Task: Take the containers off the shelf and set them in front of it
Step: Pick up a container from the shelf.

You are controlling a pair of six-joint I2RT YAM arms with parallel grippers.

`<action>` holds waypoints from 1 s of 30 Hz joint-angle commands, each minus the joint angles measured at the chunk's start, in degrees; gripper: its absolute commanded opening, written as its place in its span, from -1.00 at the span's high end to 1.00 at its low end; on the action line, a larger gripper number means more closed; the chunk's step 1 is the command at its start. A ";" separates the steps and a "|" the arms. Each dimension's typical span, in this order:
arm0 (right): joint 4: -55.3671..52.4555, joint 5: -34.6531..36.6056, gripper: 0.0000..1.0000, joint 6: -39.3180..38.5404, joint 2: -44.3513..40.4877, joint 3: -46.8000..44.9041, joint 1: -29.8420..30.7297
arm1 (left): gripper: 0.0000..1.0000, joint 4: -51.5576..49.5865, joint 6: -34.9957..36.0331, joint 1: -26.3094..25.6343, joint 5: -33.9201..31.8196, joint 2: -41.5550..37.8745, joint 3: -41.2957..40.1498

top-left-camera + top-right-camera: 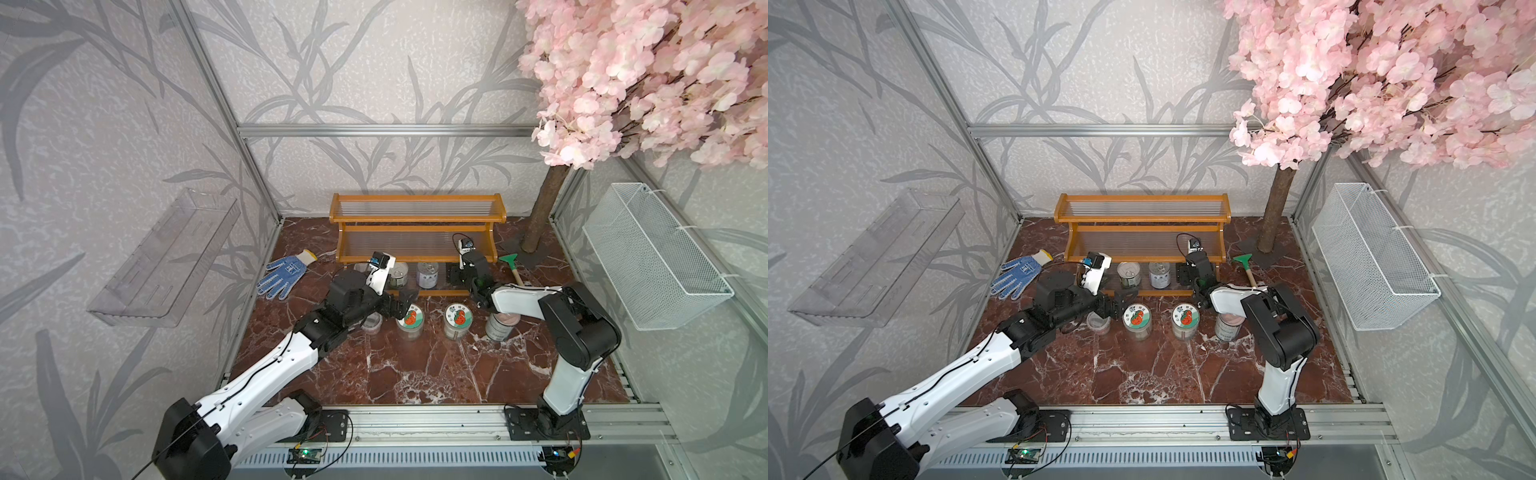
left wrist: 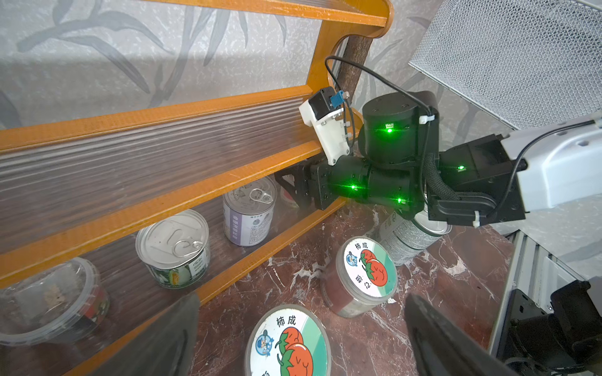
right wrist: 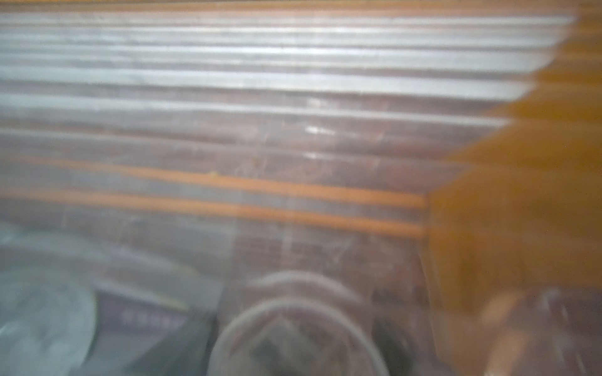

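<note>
Your shelf [image 1: 415,198] stands at the middle of the desk's [image 1: 415,374] back edge, and only its bottom tier holds anything. From the left end that tier carries a clear lidded cup [image 2: 49,299], a short green-labelled tin [image 1: 398,274] and a purple-labelled tin [image 1: 427,274], both upright with their pull tabs up. Your right arm [image 1: 519,301] reaches into the right end of that tier, just beside the purple tin. The right jaws sit low over the ribbed panel. The right wrist view shows the blurred round rim of another clear cup [image 3: 293,325] close beneath them. You cannot tell from the pictures whether the right jaws have clenched on it or only stand around it. In front of the shelf, four containers stand on the desk in a row parallel to its back edge. From the left they are a small clear cup [image 1: 371,322], two jars with tomato lids [image 1: 409,319] [image 1: 457,318], and a taller labelled tin [image 1: 500,326] partly under your right arm. Your left arm [image 1: 291,353] stretches across the small cup, and the left jaws are released, spread wide and holding nothing. They hover at the back rim of the left jar, with one finger [image 2: 433,325] on either side of that lid in the left wrist view. A blue dotted glove [image 1: 282,274] lies toward the desk's left edge beside the shelf's left end. A green-headed scraper [image 1: 513,266] lies near the shelf's right end by the tree trunk [image 1: 544,212] in the back right corner.
</note>
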 commanded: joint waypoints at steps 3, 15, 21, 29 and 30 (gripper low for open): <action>0.13 -0.15 -0.43 -0.66 -0.46 0.15 -0.24 | -1.00 -0.34 -0.35 0.23 -0.30 -0.58 -0.54; -1.16 -2.34 -0.35 -2.00 -9.64 -4.50 0.37 | -1.00 0.65 0.25 0.15 0.60 0.45 -0.81; -3.24 -4.41 -0.33 -2.50 -14.27 -7.50 0.45 | -1.00 1.33 0.56 0.18 0.65 1.13 -0.88; -7.86 -8.64 -0.32 -3.74 -20.77 -9.30 0.49 | -1.00 2.34 0.69 0.30 1.34 2.48 -0.63; -8.71 -9.29 -0.32 -3.83 -21.83 -9.61 0.54 | -1.00 2.31 0.74 0.29 1.32 2.51 -0.54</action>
